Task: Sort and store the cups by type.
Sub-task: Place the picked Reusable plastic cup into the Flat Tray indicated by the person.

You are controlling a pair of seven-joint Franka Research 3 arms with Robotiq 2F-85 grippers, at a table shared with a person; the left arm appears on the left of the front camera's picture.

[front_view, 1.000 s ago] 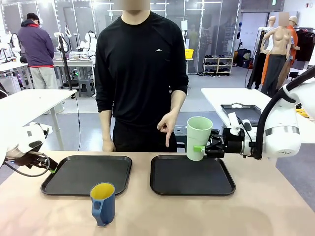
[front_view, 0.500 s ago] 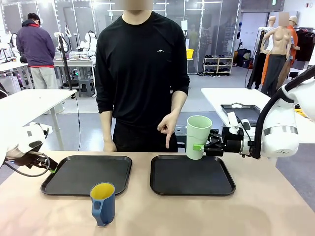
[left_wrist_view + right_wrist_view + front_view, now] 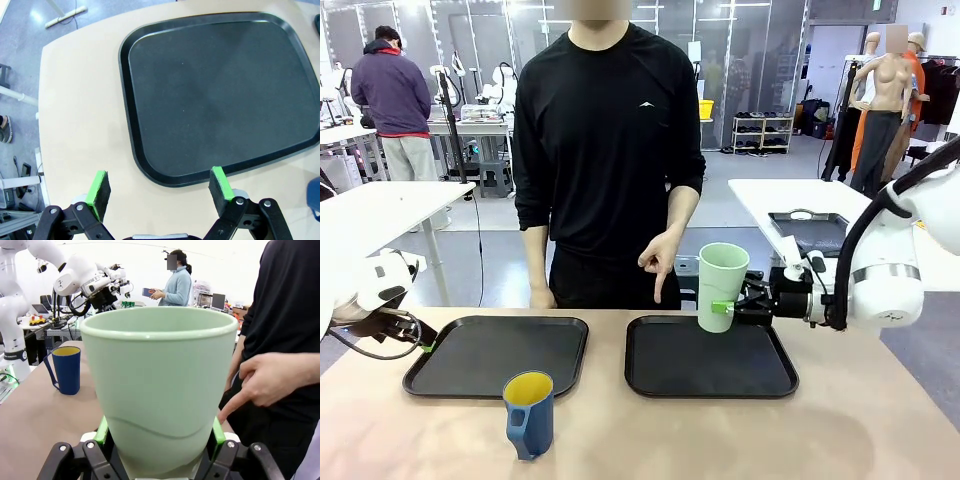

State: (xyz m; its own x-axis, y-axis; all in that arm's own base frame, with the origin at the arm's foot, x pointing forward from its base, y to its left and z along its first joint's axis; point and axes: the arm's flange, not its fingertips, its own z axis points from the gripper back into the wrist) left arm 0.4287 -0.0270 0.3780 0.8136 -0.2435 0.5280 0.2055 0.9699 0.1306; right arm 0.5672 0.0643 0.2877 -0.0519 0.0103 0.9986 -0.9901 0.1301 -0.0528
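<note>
Above the far edge of the right tray (image 3: pixel 710 362), my right fingers (image 3: pixel 722 304) grip the mint-green tumbler (image 3: pixel 722 285) upright, beside the person's pointing hand (image 3: pixel 660 262). I judge this the placing step: next I should lower it level, then release. My left fingers (image 3: pixel 98 189) hang open; the dark blue cup (image 3: pixel 529 412) stands on the near surface.

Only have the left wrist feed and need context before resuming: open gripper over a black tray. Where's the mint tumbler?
Observer: The right gripper is shut on the mint tumbler, upright over the right tray's far rim.
Operator: Blue cup?
Observer: The blue cup stands on the table, on the robot's side of the left tray, not on it.
Operator: Person?
Observer: The person's hand points a finger down toward the right tray.
</note>
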